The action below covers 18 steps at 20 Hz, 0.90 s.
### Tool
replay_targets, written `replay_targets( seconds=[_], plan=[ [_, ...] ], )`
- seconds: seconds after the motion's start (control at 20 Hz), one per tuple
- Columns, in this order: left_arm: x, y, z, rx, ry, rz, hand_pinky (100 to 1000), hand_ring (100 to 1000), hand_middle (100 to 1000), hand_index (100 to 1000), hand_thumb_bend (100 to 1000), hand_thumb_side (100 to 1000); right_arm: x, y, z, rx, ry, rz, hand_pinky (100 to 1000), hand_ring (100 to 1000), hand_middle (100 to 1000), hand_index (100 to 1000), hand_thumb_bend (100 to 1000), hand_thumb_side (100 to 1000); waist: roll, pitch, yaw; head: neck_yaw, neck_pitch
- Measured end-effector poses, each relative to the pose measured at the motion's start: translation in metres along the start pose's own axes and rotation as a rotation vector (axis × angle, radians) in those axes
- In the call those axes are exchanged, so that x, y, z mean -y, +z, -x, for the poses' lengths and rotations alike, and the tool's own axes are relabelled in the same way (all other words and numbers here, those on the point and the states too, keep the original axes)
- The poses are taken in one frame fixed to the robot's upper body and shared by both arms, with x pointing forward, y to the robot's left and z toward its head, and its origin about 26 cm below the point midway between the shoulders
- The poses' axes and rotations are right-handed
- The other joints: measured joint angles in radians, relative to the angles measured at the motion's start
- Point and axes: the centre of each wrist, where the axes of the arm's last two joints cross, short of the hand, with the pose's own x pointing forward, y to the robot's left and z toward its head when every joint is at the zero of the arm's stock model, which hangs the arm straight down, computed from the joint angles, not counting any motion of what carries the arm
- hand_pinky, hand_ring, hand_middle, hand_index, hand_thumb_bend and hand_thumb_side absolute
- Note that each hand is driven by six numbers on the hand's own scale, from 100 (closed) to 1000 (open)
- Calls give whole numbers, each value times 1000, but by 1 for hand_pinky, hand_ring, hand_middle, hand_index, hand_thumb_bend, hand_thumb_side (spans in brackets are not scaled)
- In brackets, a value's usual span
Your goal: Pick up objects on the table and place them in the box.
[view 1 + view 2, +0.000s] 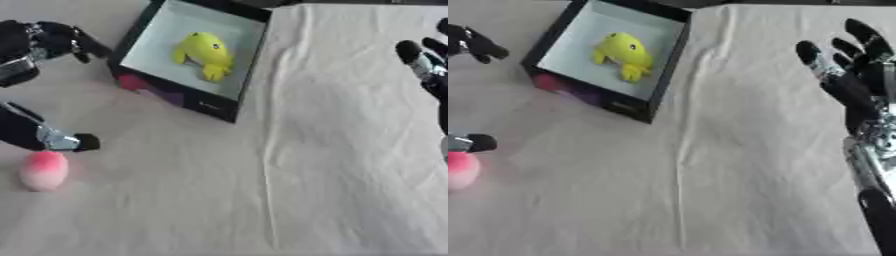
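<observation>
Left hand [39, 45] sits at the left edge, spread wide with nothing in it: fingers up near the box's corner, thumb [61, 141] reaching down to just above the pink egg-shaped object [44, 170], perhaps touching its top, though we cannot tell. Right hand [855, 80] rests idle at the right edge, fingers straight and pointing up, well apart from everything. The pink object lies on the white cloth [350, 150] near the lower left, on its own. It looks smooth and rounded, paler toward one end; we judge it light and likely to roll or squirt out if pinched at the tips. We would take it across its widest middle, thumb on one side and fingers on the other, closing slowly. Whether it is soft or hard we cannot say. The dark-walled box [250, 75] stands open at upper left, pale inside, with a yellow toy animal [206, 54] already lying in it; room remains beside that toy.
</observation>
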Motion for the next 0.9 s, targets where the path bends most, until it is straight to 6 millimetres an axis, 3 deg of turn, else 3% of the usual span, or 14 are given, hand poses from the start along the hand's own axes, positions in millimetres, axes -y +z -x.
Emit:
replay_targets(
  seconds=[0.55,0.9],
  plan=[
    [40,-13,7,-35,96,110,783,706,761,908,604,357,0,0,0,0,-1,-1,926,874,909,845,742,283,-3,7,-1,1,0],
    [38,5,0,-49,87,41,803,718,774,912,624,356,2,2,3,-12,6,3,926,874,909,845,742,283,4,7,14,-5,0]
  ],
)
